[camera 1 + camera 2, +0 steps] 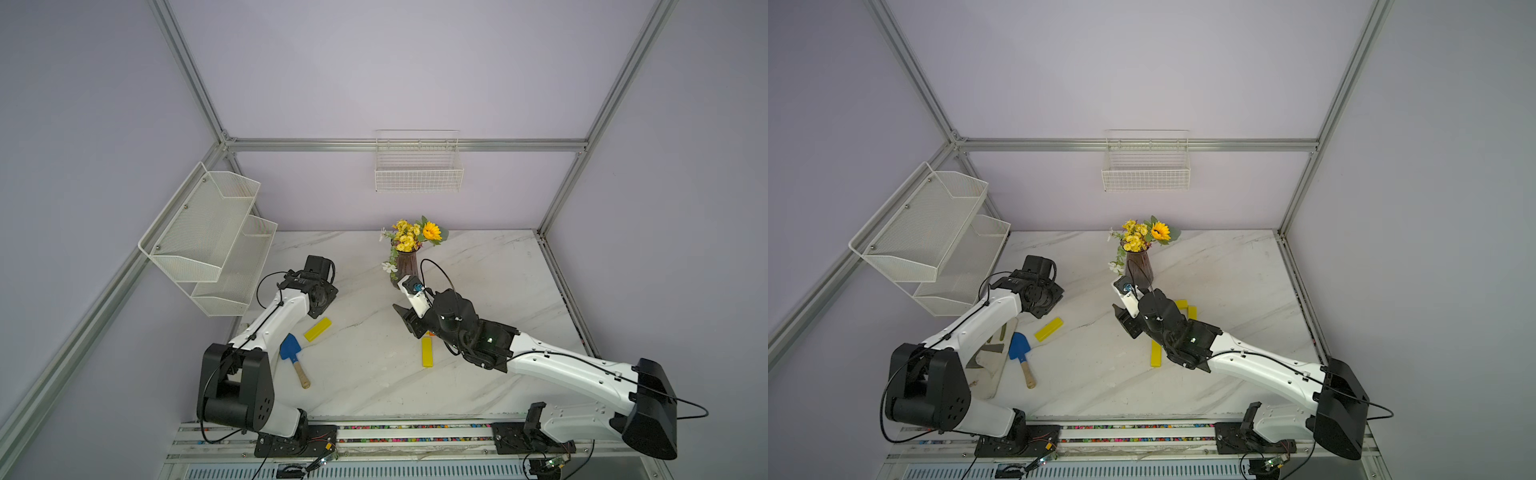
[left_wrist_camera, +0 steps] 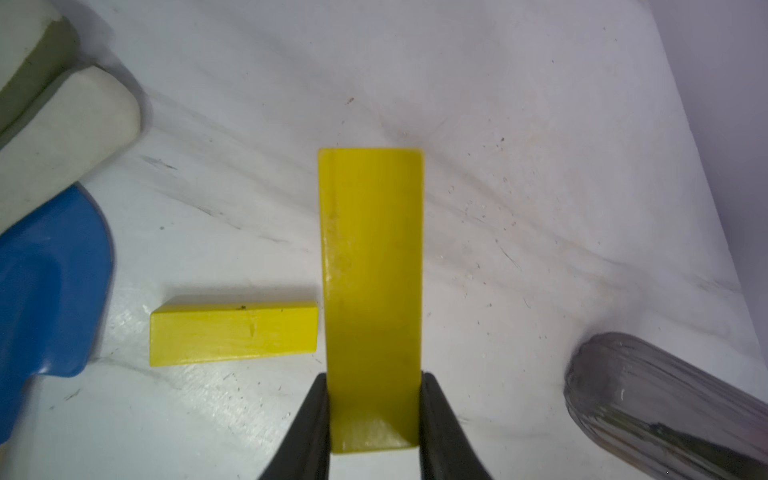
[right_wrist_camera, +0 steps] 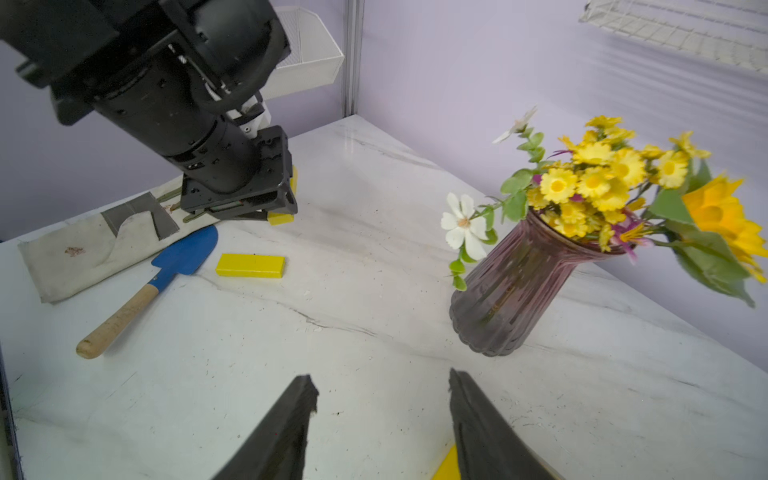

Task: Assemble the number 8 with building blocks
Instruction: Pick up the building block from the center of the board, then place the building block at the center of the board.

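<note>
- A yellow bar (image 2: 370, 270) is pinched by the left gripper (image 2: 372, 380), near a second yellow bar (image 1: 318, 329) lying left of centre in a top view.
- The right gripper (image 3: 382, 384) is seen spread, empty.

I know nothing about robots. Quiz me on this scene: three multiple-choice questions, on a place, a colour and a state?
1. Where is the trowel?
A) standing upright
B) flat on the table beside a loose yellow block
C) lifted in the air

2. What colour is the vase?
A) purple
B) green
C) white

3. The left end effector is:
A) open and empty
B) shut on a second yellow block
C) shut on the trowel

Key: B, it lies on the marble by that block; A, its ribbed glass is purple; B, the left wrist view shows the block clamped.
</note>
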Tool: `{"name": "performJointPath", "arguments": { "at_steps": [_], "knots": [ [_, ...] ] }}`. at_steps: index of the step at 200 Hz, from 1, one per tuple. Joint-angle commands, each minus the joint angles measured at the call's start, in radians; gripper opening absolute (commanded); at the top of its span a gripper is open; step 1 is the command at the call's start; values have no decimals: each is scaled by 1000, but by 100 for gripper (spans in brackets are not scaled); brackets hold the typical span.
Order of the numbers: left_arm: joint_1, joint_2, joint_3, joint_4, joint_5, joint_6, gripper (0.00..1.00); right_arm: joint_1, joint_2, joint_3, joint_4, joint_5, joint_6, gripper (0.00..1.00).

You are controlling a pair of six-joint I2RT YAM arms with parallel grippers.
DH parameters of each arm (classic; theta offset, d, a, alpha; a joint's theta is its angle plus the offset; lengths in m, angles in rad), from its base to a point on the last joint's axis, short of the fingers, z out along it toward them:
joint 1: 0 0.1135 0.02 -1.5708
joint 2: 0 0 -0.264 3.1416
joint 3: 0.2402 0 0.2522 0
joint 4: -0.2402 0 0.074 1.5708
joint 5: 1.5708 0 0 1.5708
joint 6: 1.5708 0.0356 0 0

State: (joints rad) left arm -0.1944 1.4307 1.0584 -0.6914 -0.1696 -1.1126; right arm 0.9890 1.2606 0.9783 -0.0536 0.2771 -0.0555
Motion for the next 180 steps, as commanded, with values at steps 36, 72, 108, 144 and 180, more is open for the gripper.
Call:
{"name": "performJointPath", "arguments": {
  "at_steps": [36,72,108,144,180],
  "knots": [
    [-191,-197,-104,-143,72,25,7,-2,-108,88,-163,200,78,57],
    [-380,-184,-79,-229,94,47,7,-1,-87,158,-222,369,124,59],
    [-574,-60,-5,-245,170,92,6,-3,-45,205,-301,474,189,62],
    [-703,114,144,-242,231,165,7,-11,-84,213,-360,566,272,64],
    [-772,302,312,-205,302,226,7,-18,-94,263,-478,712,359,78]
  ]
}}
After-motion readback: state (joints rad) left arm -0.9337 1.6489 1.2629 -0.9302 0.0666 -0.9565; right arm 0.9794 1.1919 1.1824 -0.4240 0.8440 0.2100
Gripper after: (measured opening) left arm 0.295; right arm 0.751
